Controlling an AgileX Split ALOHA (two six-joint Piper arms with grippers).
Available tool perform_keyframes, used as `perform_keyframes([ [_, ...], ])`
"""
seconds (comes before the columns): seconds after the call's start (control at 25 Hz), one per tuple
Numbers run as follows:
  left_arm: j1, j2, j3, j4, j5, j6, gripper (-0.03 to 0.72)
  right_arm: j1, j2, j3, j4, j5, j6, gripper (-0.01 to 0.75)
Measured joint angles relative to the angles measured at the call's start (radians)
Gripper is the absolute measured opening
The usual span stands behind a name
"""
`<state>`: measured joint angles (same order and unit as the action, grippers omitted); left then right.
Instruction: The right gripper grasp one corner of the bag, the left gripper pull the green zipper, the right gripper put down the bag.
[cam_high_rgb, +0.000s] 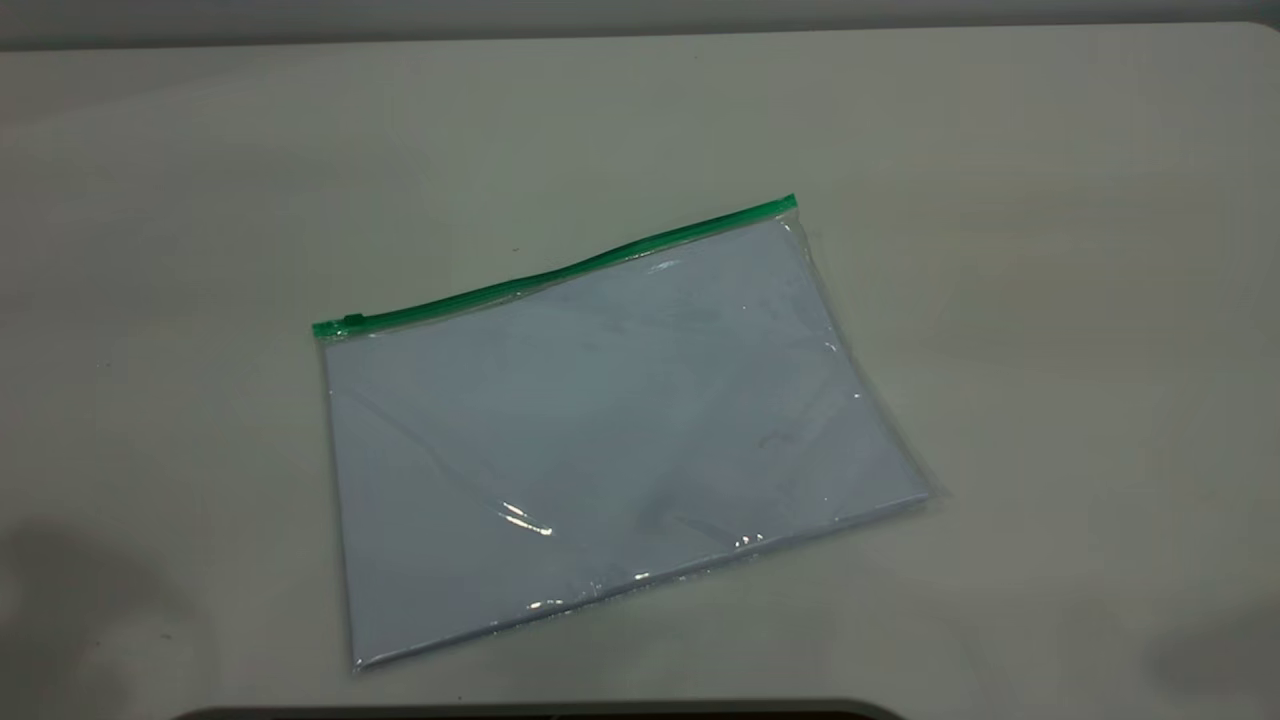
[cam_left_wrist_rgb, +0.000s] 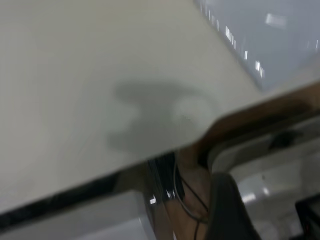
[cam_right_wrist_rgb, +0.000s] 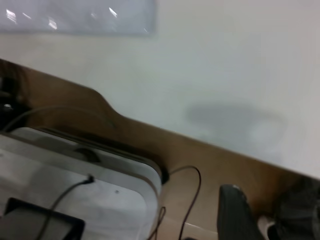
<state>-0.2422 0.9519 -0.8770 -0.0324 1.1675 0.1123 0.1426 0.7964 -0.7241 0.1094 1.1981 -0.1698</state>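
Observation:
The bag (cam_high_rgb: 620, 420) lies flat on the table, clear plastic with bluish-white sheets inside. Its green zip strip (cam_high_rgb: 560, 270) runs along the far long edge. The dark-green slider (cam_high_rgb: 352, 321) sits at the strip's left end. The corner (cam_high_rgb: 790, 205) at the strip's other end is at the far right. Neither gripper shows in the exterior view. The left gripper (cam_left_wrist_rgb: 231, 210) hangs off the table's near edge, apart from the bag (cam_left_wrist_rgb: 270, 35). The right gripper (cam_right_wrist_rgb: 239, 215) is likewise beyond the table edge, apart from the bag (cam_right_wrist_rgb: 75, 15). Each shows only as a dark part.
The pale table (cam_high_rgb: 1000, 300) surrounds the bag on all sides. Arm shadows fall at the near left (cam_high_rgb: 70, 600) and near right (cam_high_rgb: 1210, 650). Below the table edge there is a white box (cam_right_wrist_rgb: 75, 180) and loose cables (cam_right_wrist_rgb: 192, 195).

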Motion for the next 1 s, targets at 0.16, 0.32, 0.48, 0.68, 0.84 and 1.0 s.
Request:
perform_keyframes([
  [0.16,0.000,-0.115,0.159,0.000,-0.028,-0.051,0.511,0.000,-0.086,0.131,-0.022,-0.115,0.029,0.412],
  [0.32,0.000,-0.222,0.290,0.000,-0.082,-0.112,0.511,0.000,-0.120,0.218,-0.012,-0.142,0.040,0.412],
  [0.48,0.000,-0.323,0.363,-0.001,-0.101,-0.128,0.511,0.000,-0.127,0.222,-0.008,-0.139,0.045,0.412],
  [0.68,0.000,-0.424,0.378,0.011,-0.088,-0.090,0.511,0.000,-0.130,0.223,-0.014,-0.113,0.045,0.400],
  [0.84,0.000,-0.503,0.391,0.025,-0.063,-0.062,0.511,0.000,-0.130,0.223,-0.031,-0.124,0.056,0.383],
  [1.0,0.000,-0.576,0.391,0.032,-0.059,-0.062,0.511,0.000,-0.130,0.223,-0.035,-0.126,0.060,0.370],
])
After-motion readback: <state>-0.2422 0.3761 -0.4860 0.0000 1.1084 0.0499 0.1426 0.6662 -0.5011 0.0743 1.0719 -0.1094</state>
